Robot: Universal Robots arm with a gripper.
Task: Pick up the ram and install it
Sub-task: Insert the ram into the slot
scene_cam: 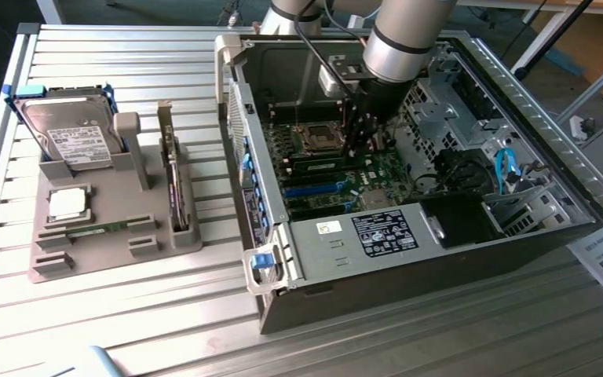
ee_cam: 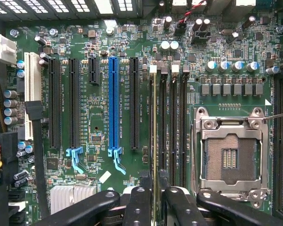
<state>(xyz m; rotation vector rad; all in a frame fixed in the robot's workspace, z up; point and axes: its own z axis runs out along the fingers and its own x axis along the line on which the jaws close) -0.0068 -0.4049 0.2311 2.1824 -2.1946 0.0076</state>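
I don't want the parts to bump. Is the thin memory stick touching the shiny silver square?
Apart. The wrist view shows the memory stick standing on edge, with empty black slots lying between it and the silver square.

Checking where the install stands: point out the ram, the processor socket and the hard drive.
the ram [ee_cam: 154, 122], wrist view, on its long upper edge
the processor socket [ee_cam: 230, 157], wrist view, on its contact field
the hard drive [scene_cam: 71, 133], exterior view, on its labelled face
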